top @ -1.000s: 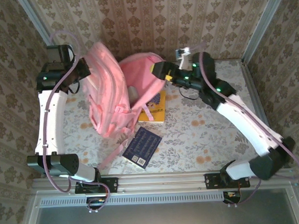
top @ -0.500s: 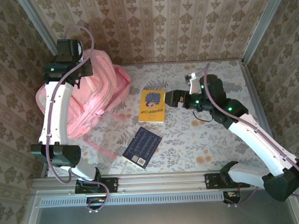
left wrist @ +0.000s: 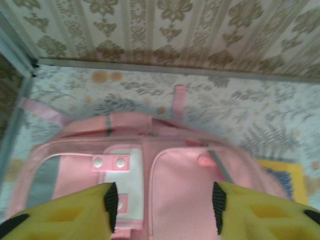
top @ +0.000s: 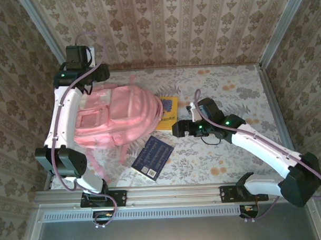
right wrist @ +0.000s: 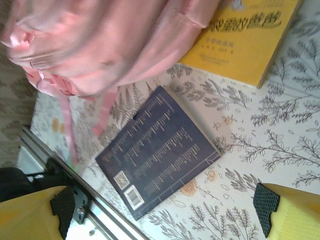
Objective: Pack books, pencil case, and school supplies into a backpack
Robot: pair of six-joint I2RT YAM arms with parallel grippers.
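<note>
Top external view showed the pink backpack [top: 118, 119] lying flat at left, its edge overlapping the yellow book [top: 170, 113]; the navy book [top: 153, 157] lay beside them; the left gripper [left wrist: 164, 200] hung partly open above the backpack, empty; the right gripper [right wrist: 165, 210] gaped wide to the right of the navy book, empty.

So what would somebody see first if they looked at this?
The big pink backpack lying on the left of the flowery table grabs the eye first. A yellow book peeks out from under its right edge, and a navy book lies nearer the table's front edge.
</note>
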